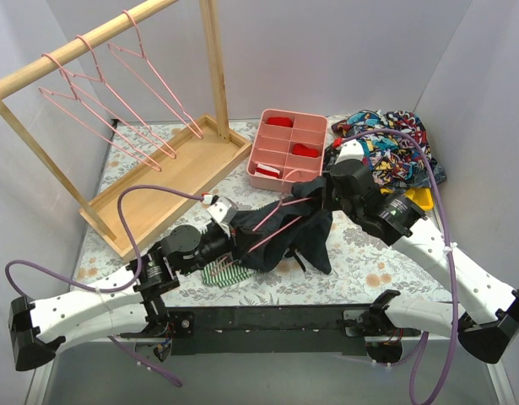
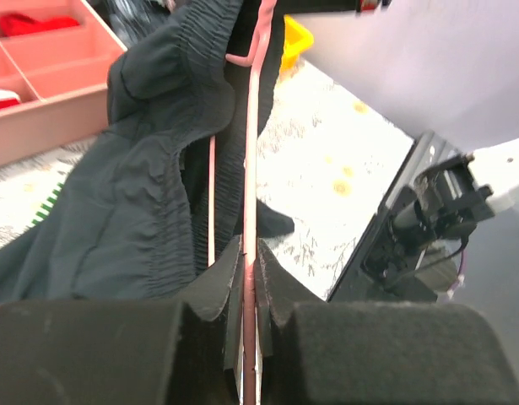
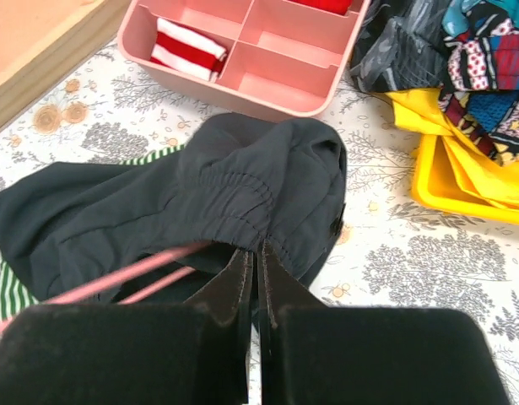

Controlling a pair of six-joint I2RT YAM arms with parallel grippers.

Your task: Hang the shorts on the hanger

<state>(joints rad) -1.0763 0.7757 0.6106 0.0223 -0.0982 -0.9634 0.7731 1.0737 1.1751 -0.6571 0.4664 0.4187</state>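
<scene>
The dark navy shorts [image 1: 286, 234] hang bunched between my two grippers above the middle of the table. A pink wire hanger [image 1: 272, 237] runs through them. My left gripper [image 1: 239, 237] is shut on the hanger's wire [image 2: 251, 152], which passes straight between its jaws [image 2: 250, 255], with the shorts' fabric [image 2: 149, 211] draped to the left. My right gripper [image 1: 315, 195] is shut on the gathered waistband of the shorts [image 3: 242, 186], its tips [image 3: 255, 251] pinching the hem. Two pink hanger wires [image 3: 116, 283] slip under the fabric there.
A wooden rack [image 1: 82, 49] with three more pink hangers stands on a wooden base [image 1: 185, 169] at the back left. A pink compartment box [image 1: 289, 148] sits behind the shorts. A colourful garment [image 1: 394, 143] and yellow tray [image 1: 420, 198] lie back right. Green-striped shorts [image 1: 222, 274] lie under the navy ones.
</scene>
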